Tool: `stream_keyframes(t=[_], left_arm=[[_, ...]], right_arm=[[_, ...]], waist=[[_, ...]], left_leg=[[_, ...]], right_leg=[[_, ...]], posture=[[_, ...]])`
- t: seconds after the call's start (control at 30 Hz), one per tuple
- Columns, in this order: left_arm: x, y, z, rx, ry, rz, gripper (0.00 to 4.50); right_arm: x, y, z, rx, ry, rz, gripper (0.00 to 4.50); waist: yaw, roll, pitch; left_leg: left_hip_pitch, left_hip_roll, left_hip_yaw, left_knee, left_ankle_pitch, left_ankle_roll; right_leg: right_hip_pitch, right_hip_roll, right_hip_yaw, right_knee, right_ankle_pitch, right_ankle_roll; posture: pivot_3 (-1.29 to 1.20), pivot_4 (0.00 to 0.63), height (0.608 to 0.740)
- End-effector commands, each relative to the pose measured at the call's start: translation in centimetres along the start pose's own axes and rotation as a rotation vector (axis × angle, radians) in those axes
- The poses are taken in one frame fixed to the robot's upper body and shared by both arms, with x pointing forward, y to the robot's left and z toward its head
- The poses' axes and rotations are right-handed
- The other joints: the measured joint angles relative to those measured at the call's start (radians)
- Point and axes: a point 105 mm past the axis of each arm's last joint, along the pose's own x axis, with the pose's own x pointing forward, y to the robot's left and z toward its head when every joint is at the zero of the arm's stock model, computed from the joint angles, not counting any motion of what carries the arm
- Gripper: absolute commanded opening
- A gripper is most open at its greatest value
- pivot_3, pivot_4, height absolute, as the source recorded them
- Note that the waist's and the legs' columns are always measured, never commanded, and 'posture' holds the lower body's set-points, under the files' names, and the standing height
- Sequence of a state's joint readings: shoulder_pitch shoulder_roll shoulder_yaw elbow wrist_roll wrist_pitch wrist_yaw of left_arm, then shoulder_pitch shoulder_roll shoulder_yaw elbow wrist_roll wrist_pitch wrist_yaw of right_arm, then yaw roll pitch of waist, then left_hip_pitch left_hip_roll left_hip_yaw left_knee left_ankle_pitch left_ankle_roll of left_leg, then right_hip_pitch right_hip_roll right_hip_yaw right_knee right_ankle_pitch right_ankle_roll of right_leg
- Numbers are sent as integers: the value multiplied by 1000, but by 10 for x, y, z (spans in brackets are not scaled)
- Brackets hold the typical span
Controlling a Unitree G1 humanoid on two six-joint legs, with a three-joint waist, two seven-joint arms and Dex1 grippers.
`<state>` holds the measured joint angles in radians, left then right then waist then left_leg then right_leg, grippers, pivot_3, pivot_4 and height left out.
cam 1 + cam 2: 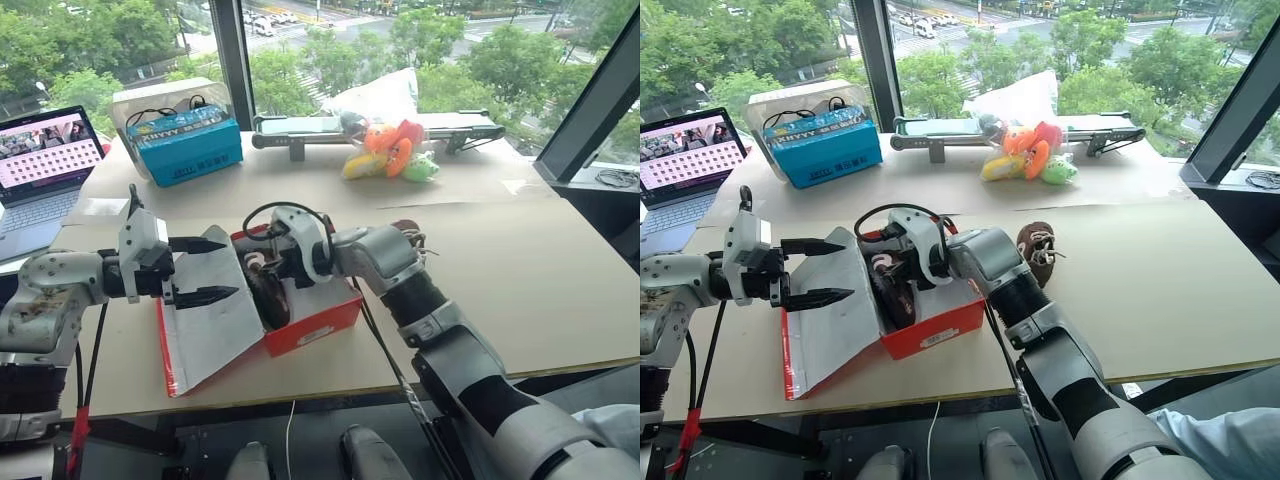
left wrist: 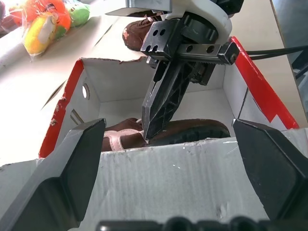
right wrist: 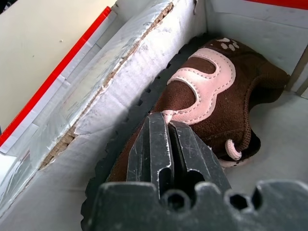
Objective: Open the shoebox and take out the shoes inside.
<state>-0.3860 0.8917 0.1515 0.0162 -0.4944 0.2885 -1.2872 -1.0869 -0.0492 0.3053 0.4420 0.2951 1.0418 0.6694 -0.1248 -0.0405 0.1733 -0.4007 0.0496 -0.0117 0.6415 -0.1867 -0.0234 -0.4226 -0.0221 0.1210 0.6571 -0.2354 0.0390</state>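
The red shoebox (image 1: 320, 325) stands open near the table's front edge, its lid (image 1: 215, 300) folded out flat to the left with the white inside up. One dark brown shoe (image 3: 211, 96) with pale pink trim lies inside, against the lid-side wall. My right gripper (image 3: 163, 118) reaches down into the box and is shut on this shoe's upper edge. A second brown shoe (image 1: 1038, 250) sits on the table just right of the box. My left gripper (image 1: 228, 268) hovers open over the lid, pointing toward the box, holding nothing.
At the back of the table are a blue box (image 1: 185, 145) with white lettering, a bag of orange, yellow and green plush toys (image 1: 390, 150) and a long black device (image 1: 300, 128). A laptop (image 1: 45, 150) stands at the far left.
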Motion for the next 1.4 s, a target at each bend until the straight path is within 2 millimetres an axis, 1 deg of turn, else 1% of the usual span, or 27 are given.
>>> stream_keyframes(t=[0.03, 0.1, 0.23, 0.3, 0.43, 0.5, 0.63, 0.7, 0.97, 1.07, 1.23, 1.33, 1.4], left_arm=[[-3, 4, 11, 45, -12, 13, 4500], [-3, 4, 11, 45, -13, 11, 4500], [-2, 5, 12, 45, -15, 6, 4500], [-1, 5, 11, 44, -15, 5, 4500], [0, 6, 11, 45, -15, 4, 4500], [0, 6, 11, 45, -17, 4, 4500], [1, 7, 11, 46, -16, 2, 4500], [1, 7, 11, 46, -17, 2, 4500], [2, 7, 11, 47, -18, -1, 4500], [2, 8, 10, 48, -18, 0, 4500], [3, 7, 10, 47, -21, -1, 4500], [3, 7, 9, 46, -22, -2, 4500], [3, 7, 9, 46, -22, -1, 4500]], right_arm=[[-9, -16, 0, 29, 25, -109, 64], [-17, -15, 13, 15, -8, -121, 64], [-34, -10, 31, -11, -54, -135, 64], [-39, -6, 33, -18, -62, -137, 64], [-46, 0, 33, -17, -68, -137, 64], [-48, 2, 33, -14, -69, -133, 64], [-55, 13, 35, 11, -81, -86, 64], [-57, 15, 36, 22, -87, -75, 64], [-79, 27, 64, 33, -170, -46, 64], [-93, 23, 79, 40, -225, -70, 64], [-116, 16, 98, 42, -298, -124, 64], [-145, 3, 115, 45, -378, -214, 64], [-163, -6, 121, 51, -411, -273, 64]], waist=[[0, 0, 0], [0, 0, 0], [4, 0, 1], [7, 0, 1], [8, 0, 1], [5, 0, 1], [4, 0, 1], [5, 0, 1], [5, 0, 1], [5, 0, 1], [6, 0, 1], [6, 0, 2], [7, 0, 2]], left_leg=[[0, 0, 0, 0, 0, 0], [-1, 0, 0, 0, 0, 0], [-6, 0, -1, 0, 0, 0], [-10, 0, -1, 0, 0, 0], [-24, 0, -1, 0, 0, 0], [-25, 0, -1, 0, 0, 0], [-33, 0, -1, -1, 0, 0], [-36, 0, -1, -1, 0, 0], [-36, 0, -1, 0, 0, 0], [-36, 0, -1, 0, 0, 0], [-36, -1, -1, 0, 0, 0], [-36, -1, -1, 0, 0, 0], [-36, -1, -1, 0, 0, 0]], right_leg=[[0, 0, 0, 0, 0, 0], [-1, 0, 0, 0, 0, 0], [-5, 0, 0, 0, 0, 0], [-9, 0, -1, -1, 0, 0], [-22, 0, -1, 0, 1, 0], [-23, 0, -1, 0, 3, -5], [-32, 0, -1, 1, 4, -6], [-35, 0, -1, 2, 5, -7], [-35, 0, -1, 3, 5, -7], [-35, 0, -1, 4, 5, -7], [-35, 0, -1, 3, 5, -7], [-35, 0, -1, 4, 5, -7], [-35, 0, -1, 3, 5, -7]], posture=[[0, 150, 740], [0, 150, 740], [0, 150, 740], [0, 150, 740], [0, 150, 740], [0, 150, 740], [0, 150, 740], [0, 150, 740], [0, 150, 740], [0, 150, 740], [0, 150, 740], [0, 150, 740], [0, 150, 740]])
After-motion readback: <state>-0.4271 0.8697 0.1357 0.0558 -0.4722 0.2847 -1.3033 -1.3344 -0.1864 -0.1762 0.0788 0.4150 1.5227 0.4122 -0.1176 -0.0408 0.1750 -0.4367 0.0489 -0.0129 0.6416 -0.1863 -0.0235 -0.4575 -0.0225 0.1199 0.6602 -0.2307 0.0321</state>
